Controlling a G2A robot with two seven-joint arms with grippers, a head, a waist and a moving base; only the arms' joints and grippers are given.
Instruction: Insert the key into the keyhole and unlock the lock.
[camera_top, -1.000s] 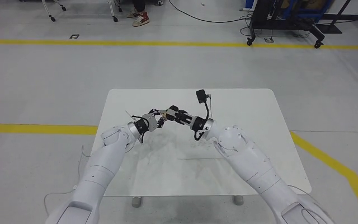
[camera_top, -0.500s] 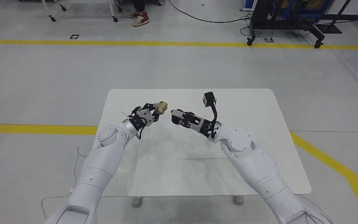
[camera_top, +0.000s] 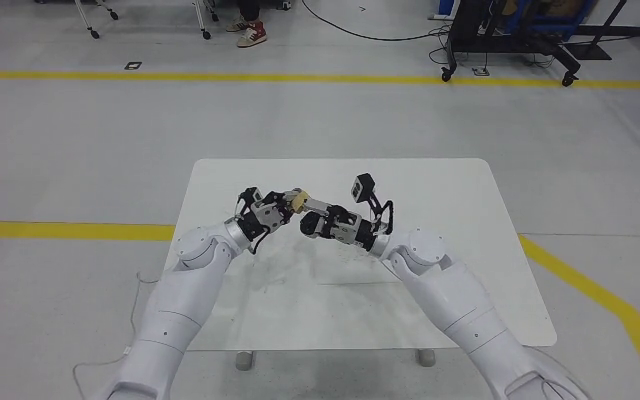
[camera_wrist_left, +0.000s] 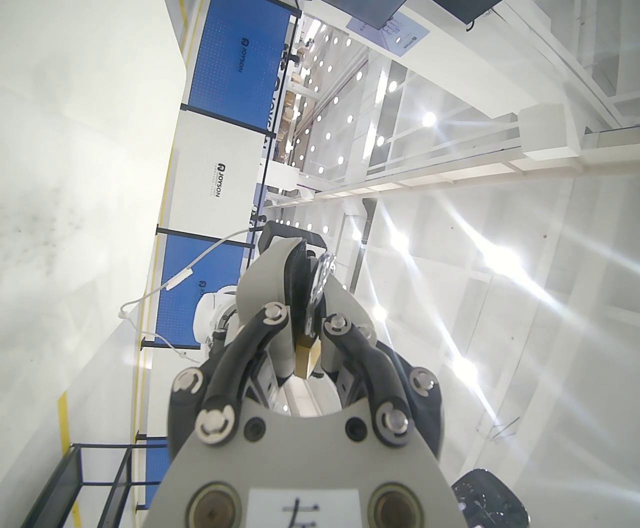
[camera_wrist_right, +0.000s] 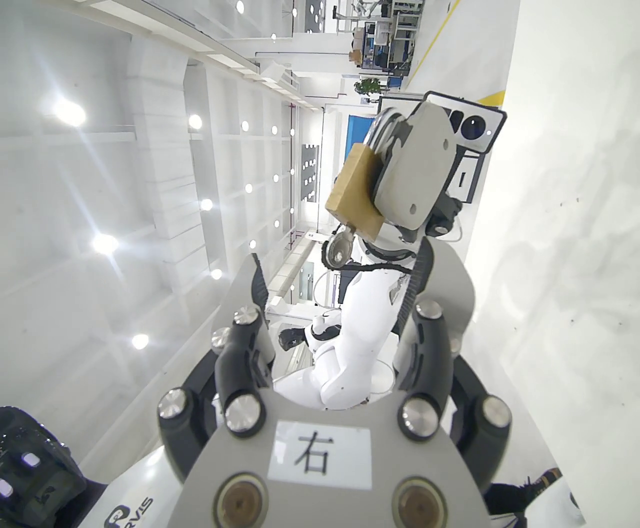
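Padlock (camera_top: 293, 200): brass, held in the air over the middle of the table, slightly left of centre. Its silver shackle lies toward the holding gripper's base and its body projects past the fingers.
Left gripper (camera_wrist_left: 310, 292): jaws closed on the padlock, with a grey finger on each flat face.
Key (camera_wrist_right: 338, 248): silver with a round head. Its blade is seated in the keyhole at the padlock's bottom end, so only the head and a short neck are exposed.
Right gripper (camera_wrist_right: 340, 267): jaws spread wide, holding nothing. It faces the keyhole end of the padlock from the right.
Key relative to right jaws: the head lies in the gap between the two fingertips, about level with them, and touches neither finger.
Arms: they meet tip to tip above the white table (camera_top: 450, 200), one from the near left and one from the near right.
Labels: a white tag (camera_wrist_left: 303, 506) with one printed character sits on the left gripper's base, and a similar tag (camera_wrist_right: 320, 452) on the right gripper's base.
Surroundings: yellow floor lines (camera_top: 300, 77) run beyond and beside the table. A dark wheeled frame (camera_top: 520, 40) stands at the far right, and blue printed panels (camera_wrist_left: 235, 55) stand behind.
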